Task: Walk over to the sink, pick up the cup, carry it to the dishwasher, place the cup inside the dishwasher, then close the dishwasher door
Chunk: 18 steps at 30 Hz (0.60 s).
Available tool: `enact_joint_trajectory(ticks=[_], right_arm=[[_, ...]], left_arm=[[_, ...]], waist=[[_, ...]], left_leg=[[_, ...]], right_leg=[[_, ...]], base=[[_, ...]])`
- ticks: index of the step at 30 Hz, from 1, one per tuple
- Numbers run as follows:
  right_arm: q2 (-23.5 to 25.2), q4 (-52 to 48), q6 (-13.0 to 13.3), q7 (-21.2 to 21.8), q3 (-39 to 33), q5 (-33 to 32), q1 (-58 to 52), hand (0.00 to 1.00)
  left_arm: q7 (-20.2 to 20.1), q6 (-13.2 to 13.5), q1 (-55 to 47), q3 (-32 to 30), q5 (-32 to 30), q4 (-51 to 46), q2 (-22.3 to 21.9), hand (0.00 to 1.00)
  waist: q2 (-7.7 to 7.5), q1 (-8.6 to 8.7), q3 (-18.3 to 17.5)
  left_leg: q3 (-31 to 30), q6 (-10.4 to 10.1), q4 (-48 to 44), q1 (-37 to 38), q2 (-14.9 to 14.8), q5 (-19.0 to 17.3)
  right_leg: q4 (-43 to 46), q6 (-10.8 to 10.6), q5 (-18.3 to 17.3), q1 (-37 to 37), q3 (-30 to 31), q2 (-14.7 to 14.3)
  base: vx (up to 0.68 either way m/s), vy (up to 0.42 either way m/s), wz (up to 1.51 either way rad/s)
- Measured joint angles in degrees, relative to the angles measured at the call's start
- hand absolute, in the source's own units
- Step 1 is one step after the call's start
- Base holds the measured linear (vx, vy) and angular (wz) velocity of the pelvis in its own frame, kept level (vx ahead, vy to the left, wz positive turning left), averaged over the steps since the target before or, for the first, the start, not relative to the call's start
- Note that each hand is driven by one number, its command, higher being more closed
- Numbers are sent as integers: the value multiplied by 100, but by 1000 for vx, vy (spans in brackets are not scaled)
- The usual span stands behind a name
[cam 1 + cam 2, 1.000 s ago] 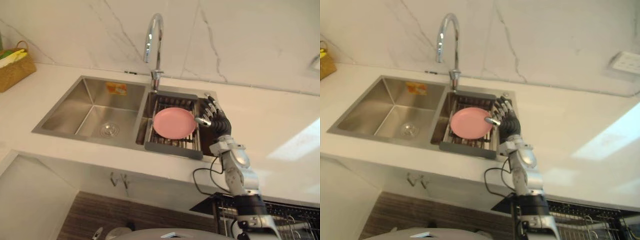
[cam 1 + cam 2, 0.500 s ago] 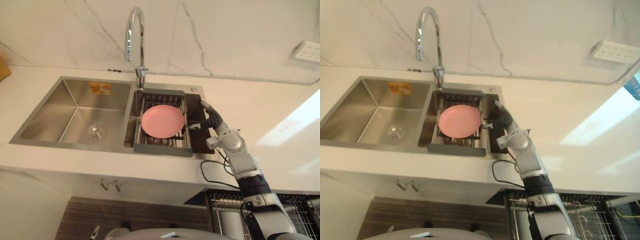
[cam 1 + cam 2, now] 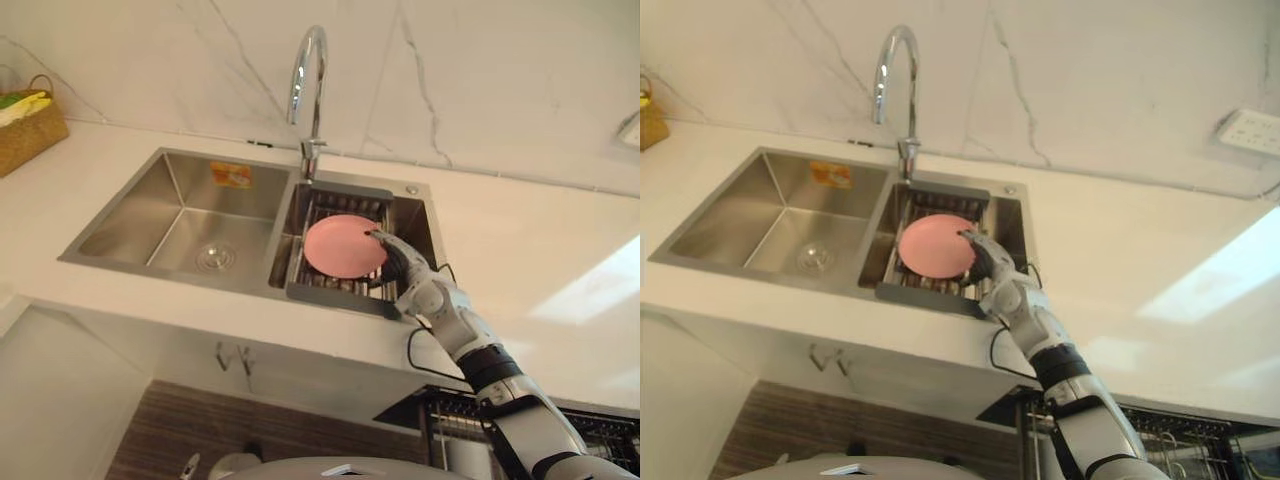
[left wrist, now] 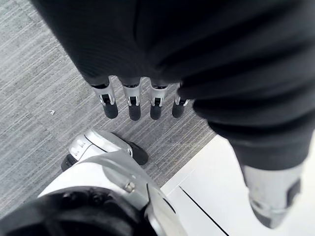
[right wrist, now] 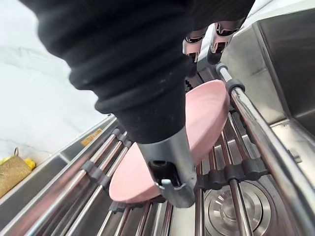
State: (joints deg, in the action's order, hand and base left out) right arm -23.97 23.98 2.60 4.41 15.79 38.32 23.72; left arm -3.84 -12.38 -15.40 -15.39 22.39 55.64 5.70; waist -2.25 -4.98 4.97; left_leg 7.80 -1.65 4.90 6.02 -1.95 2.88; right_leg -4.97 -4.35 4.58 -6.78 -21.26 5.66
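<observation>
We had the right hand (image 3: 396, 266) down in the right basin of the sink (image 3: 150, 215), at the right edge of the pink plate (image 3: 340, 246). The plate lay on the bars of the dark-framed drain rack (image 3: 335, 296) set in that basin, right in front of the faucet (image 3: 306, 80). In the right wrist view the fingers (image 5: 193, 45) reached fairly straight past the plate's rim and the thumb (image 5: 170, 167) sat over its near face, not closed round it. We couldn't tell whether they touched. The left hand (image 4: 132, 101) hung over the grey floor (image 4: 29, 98), fingers straight, holding nothing. A wicker basket (image 3: 30, 135) sat at the countertop's (image 3: 520, 240) far left corner. A wire dishwasher rack (image 3: 610, 440) showed below the countertop's front edge, on the right.
</observation>
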Motion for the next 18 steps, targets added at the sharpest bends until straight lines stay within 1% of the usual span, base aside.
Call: enact_joint_trajectory(ticks=[2,5,7,11,13,16,18], right_arm=[[-32,-1,270,-95,149,406,1,0],[-76,-2,493,-232,411,768,1,0],[-152,-2,584,-245,505,941,1,0],[-219,15,618,-252,708,1000,35,0],[-262,304,616,-258,869,1112,135,0],[-281,504,610,-283,883,1164,209,0],[-283,696,594,-403,906,1165,326,0]], left_arm=[[120,-18,2,38,9,-14,28,0],[208,-19,5,37,2,-17,64,0],[234,-22,6,38,3,-35,68,0],[236,-48,13,56,2,-60,75,0],[231,-64,15,101,1,-80,98,0],[221,-59,16,195,-4,-102,113,0],[219,-52,17,216,-8,-108,113,0]], waist=[[-32,-6,11],[-90,-3,12],[-108,-12,0],[-114,-59,-5],[-113,-69,-3],[-107,-110,0],[-97,-138,7]], left_leg=[[-21,-1,1,2,8,0],[-92,-6,1,-33,17,5],[-130,-5,1,-61,26,7],[-177,16,0,-98,38,28],[-270,68,0,-90,54,65],[-337,70,0,-105,73,68],[-370,75,0,-106,90,72]], right_leg=[[0,21,-13,-18,-26,9],[0,26,-18,-23,-128,21],[1,13,-20,-23,-159,27],[21,15,0,-39,-237,39],[34,6,-5,-99,-333,49],[35,-17,-25,-131,-437,66],[36,-25,-31,-150,-469,82]], base=[[-6,21,4],[9,12,10],[34,11,12],[58,10,9],[59,8,23],[30,12,17],[22,21,11]])
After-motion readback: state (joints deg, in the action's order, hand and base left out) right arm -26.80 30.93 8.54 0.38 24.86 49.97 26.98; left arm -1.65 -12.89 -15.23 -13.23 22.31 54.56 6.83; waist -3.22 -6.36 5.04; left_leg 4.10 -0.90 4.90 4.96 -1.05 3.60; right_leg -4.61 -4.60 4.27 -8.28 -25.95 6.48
